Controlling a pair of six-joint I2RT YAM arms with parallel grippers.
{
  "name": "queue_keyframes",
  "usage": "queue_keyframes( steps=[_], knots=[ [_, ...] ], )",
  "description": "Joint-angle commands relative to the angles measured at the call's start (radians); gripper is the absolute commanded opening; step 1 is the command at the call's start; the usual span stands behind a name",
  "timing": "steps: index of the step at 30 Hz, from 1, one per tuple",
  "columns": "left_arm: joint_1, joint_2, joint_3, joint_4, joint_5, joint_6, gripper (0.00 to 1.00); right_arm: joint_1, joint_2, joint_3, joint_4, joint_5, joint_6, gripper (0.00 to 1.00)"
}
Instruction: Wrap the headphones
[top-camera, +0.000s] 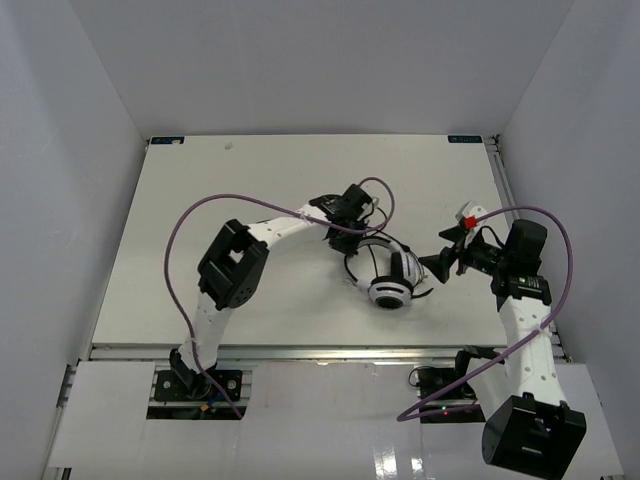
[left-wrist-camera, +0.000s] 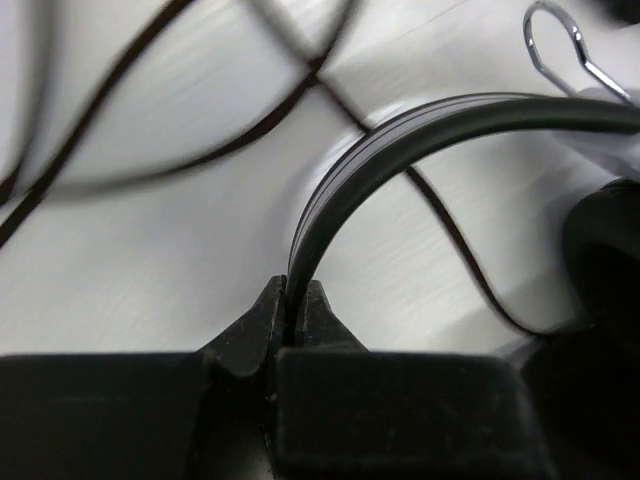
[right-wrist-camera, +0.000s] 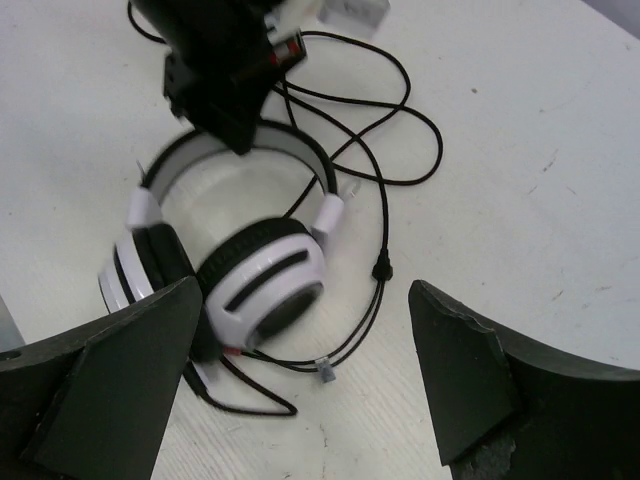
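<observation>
The white headphones (top-camera: 388, 274) with black ear pads lie at the middle of the table, their thin black cord (top-camera: 383, 205) looping loosely behind them. My left gripper (top-camera: 347, 226) is shut on the arched headband (left-wrist-camera: 400, 130); in the left wrist view the jaws (left-wrist-camera: 295, 312) pinch its edge. The right wrist view shows the headphones (right-wrist-camera: 262, 275), the cord (right-wrist-camera: 385, 175) trailing in loops, and the left gripper (right-wrist-camera: 215, 70) on the band. My right gripper (top-camera: 440, 262) is open and empty just right of the headphones, its fingers (right-wrist-camera: 120, 380) wide apart.
Thick purple robot cables (top-camera: 180, 240) arc over both arms. White walls enclose the table (top-camera: 200, 180) on three sides. A small metal clip (left-wrist-camera: 555, 40) shows near the headband. A red and white piece (top-camera: 466, 217) sits on the right arm.
</observation>
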Motion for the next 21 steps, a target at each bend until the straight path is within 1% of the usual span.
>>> queue_keyframes(
  steps=[1,4,5,6,8,10,12,16,19,21],
  knots=[
    [0.104,-0.431,-0.148,-0.018,-0.159,-0.031,0.0,-0.002,-0.01,0.048,-0.011,-0.128,-0.086,0.9],
    [0.163,-0.6,-0.223,-0.092,-0.205,-0.006,0.0,0.005,0.028,0.121,-0.077,-0.306,-0.227,0.9],
    [0.185,-0.652,-0.229,-0.119,-0.211,-0.003,0.0,0.014,0.049,0.139,-0.108,-0.372,-0.263,0.9],
    [0.199,-0.683,-0.229,-0.136,-0.213,-0.003,0.0,0.027,0.065,0.159,-0.109,-0.4,-0.295,0.9],
    [0.225,-0.749,-0.222,-0.173,-0.194,-0.01,0.0,0.096,0.124,0.214,-0.122,-0.424,-0.32,0.9],
    [0.234,-0.785,-0.189,-0.202,-0.167,-0.033,0.0,0.174,0.183,0.274,-0.186,-0.411,-0.387,0.9],
    [0.237,-0.801,-0.159,-0.242,-0.148,-0.048,0.0,0.257,0.248,0.341,-0.201,-0.384,-0.42,0.9],
    [0.252,-0.829,-0.092,-0.296,-0.126,-0.078,0.0,0.317,0.296,0.397,-0.059,-0.4,-0.294,0.9],
    [0.268,-0.849,-0.079,-0.289,-0.033,-0.115,0.0,0.348,0.314,0.394,0.081,-0.381,-0.114,0.9],
    [0.274,-0.86,-0.084,-0.269,0.05,-0.15,0.0,0.396,0.326,0.366,0.177,-0.333,-0.019,0.9]
  ],
)
